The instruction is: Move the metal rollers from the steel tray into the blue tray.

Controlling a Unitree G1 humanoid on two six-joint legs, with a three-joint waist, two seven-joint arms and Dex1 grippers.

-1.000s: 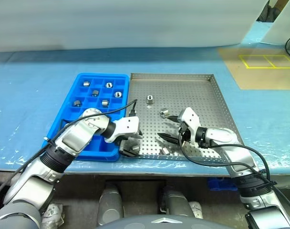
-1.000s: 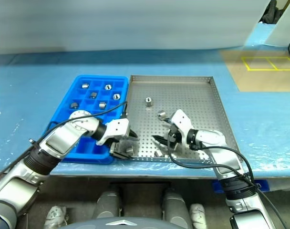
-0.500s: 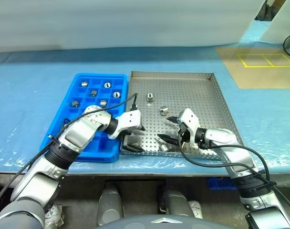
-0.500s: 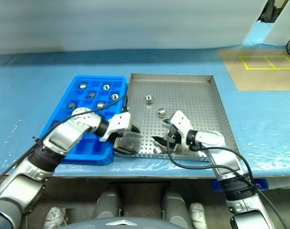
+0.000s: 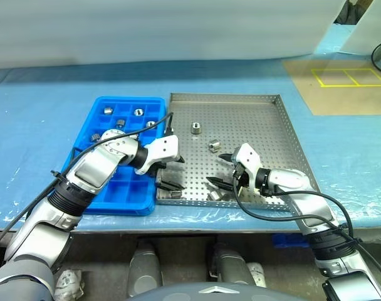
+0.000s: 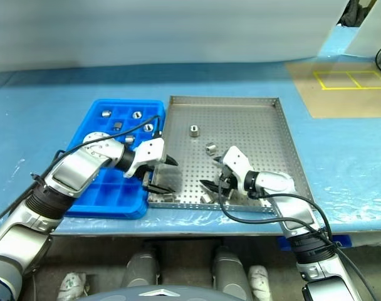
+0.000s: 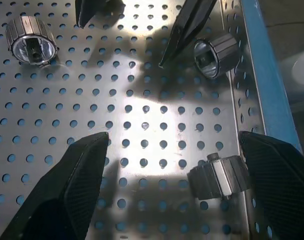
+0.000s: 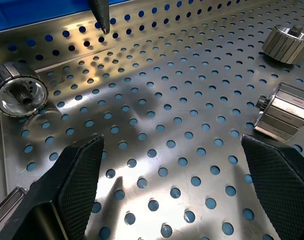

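The steel tray [image 5: 284, 135] lies in the middle, with the blue tray [image 5: 115, 188] against its left side. Metal rollers lie loose on the steel tray: one far back [image 5: 195, 128], one mid-tray [image 5: 215, 146], and two by the front rim [image 5: 217, 195] [image 5: 175, 194]. Several more sit in the blue tray's far compartments [image 5: 120, 123]. My left gripper [image 5: 173, 172] hovers open over the steel tray's front left corner, holding nothing. A roller [image 7: 222, 176] lies beside one of its fingers [image 7: 277, 170]. My right gripper [image 5: 219, 170] stands open and empty just to its right, near the front rim.
The two grippers point at each other a short way apart; the right one's fingertips [image 7: 189, 25] show in the left wrist view. Blue sheeting covers the table [image 5: 40, 125]. A brown board with yellow lines [image 5: 341, 84] lies at the far right.
My left gripper has lifted a little and drawn back from the front rim, still open and empty. The right gripper has kept still. The view has shifted slightly.
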